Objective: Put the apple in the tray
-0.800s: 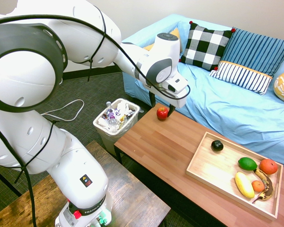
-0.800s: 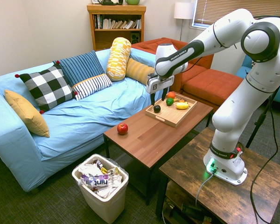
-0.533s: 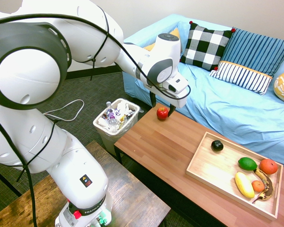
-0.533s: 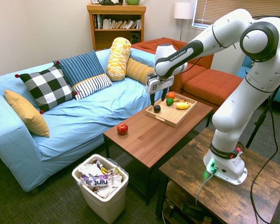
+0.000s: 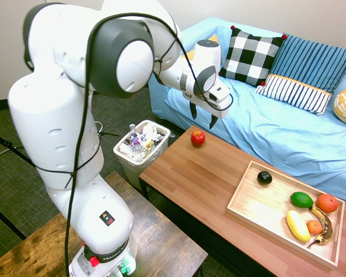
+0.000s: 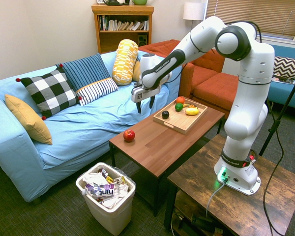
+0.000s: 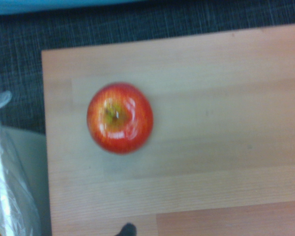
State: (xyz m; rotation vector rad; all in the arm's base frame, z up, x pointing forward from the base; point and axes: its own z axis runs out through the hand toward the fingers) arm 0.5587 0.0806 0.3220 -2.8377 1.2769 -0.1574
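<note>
Apple (image 5: 198, 138): sits upright on the wooden surface (image 5: 213, 179) near its corner by the sofa (image 5: 288, 133) and waste bin (image 5: 142, 145); nothing touches it. The wrist view shows it from above, stem hollow up.
Jaws: the gripper (image 5: 202, 117) hangs in the air above the apple, its jaws spread and empty, fingers pointing down.
Tray (image 5: 249, 202): at the opposite end of the surface, well apart from the apple; it holds a dark round fruit (image 5: 264, 178), a green fruit (image 5: 301, 199), an orange-red fruit (image 5: 327, 202) and a banana (image 5: 297, 225).
</note>
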